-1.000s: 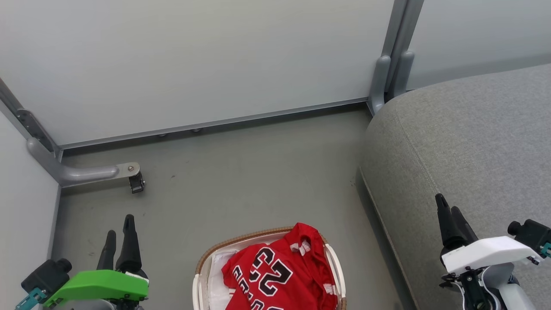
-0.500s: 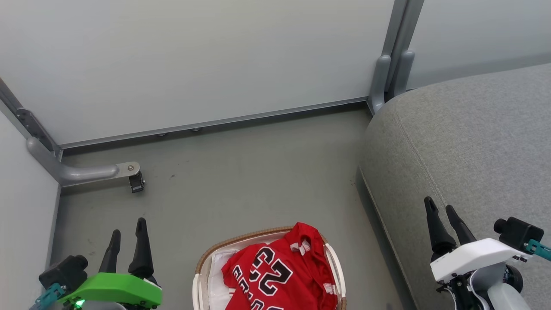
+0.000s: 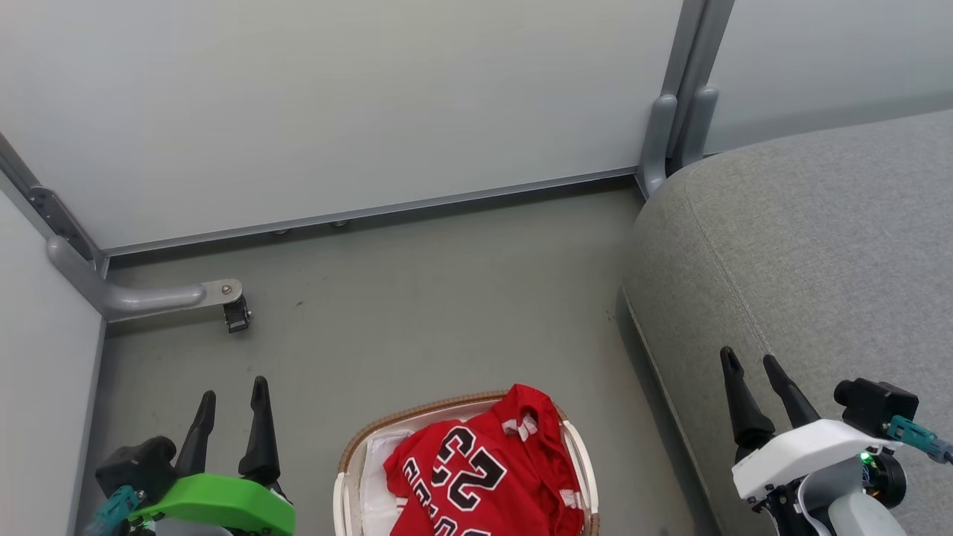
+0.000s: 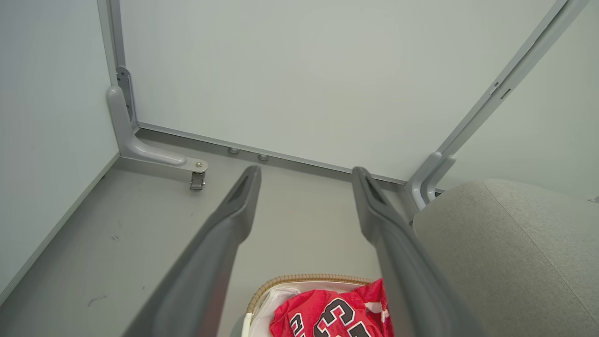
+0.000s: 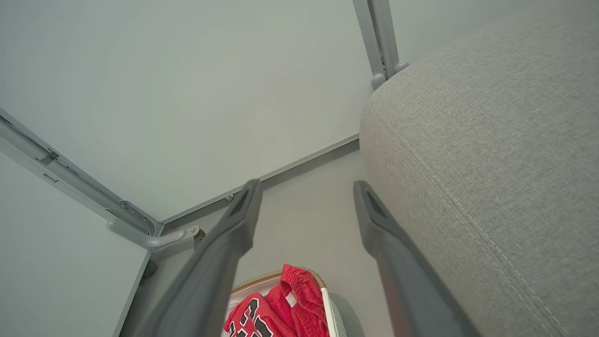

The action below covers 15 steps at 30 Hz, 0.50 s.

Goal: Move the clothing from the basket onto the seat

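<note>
Head view: clothing [image 3: 484, 476] right of left claw [image 3: 234, 388]

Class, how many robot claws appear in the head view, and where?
2. The left claw hangs over the floor left of the basket; the right claw by the seat edge.

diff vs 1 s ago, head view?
Both arms drew in toward the basket and lower in the head view. The left gripper shifted right, the right gripper shifted left, and each kept its fingers spread wide. Both are open and hold nothing. The clothing lies in the basket as before; the seat is unchanged.
</note>
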### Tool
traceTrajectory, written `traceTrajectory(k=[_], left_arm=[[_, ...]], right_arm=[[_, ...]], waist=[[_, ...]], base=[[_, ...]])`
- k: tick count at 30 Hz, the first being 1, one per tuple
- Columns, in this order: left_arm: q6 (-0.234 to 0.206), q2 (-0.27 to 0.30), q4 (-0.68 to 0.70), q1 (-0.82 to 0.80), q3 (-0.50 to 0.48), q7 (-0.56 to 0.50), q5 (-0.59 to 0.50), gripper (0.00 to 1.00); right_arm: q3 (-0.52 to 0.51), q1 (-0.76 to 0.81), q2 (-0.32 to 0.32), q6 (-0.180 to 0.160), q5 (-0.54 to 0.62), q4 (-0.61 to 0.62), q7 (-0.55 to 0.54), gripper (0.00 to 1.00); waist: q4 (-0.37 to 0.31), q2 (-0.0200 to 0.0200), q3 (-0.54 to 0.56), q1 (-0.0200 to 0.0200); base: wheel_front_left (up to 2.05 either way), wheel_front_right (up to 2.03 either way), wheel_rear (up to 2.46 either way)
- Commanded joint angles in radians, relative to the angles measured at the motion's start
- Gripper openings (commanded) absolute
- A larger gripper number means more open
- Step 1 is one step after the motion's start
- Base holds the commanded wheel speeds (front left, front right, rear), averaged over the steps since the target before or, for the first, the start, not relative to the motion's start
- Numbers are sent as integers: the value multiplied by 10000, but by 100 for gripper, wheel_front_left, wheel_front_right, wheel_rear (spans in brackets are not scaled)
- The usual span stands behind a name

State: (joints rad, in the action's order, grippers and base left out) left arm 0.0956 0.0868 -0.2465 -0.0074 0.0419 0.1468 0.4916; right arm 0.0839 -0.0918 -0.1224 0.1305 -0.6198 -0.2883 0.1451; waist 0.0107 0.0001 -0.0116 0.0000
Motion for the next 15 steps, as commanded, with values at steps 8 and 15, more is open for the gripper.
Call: traceTrajectory(k=[8,15], left_arm=[[85,40,216,184,149,281,-893,100],[109,-2,265,310,179,442,-1589,100]], right_arm=[[121,-45,-101,2,821,-46,290,100],[227,15,-170,3,1388,-81,457,100]], waist=[[19,-1,-5,0],[36,-1,18,0]], base=[[0,0,0],[0,0,0]])
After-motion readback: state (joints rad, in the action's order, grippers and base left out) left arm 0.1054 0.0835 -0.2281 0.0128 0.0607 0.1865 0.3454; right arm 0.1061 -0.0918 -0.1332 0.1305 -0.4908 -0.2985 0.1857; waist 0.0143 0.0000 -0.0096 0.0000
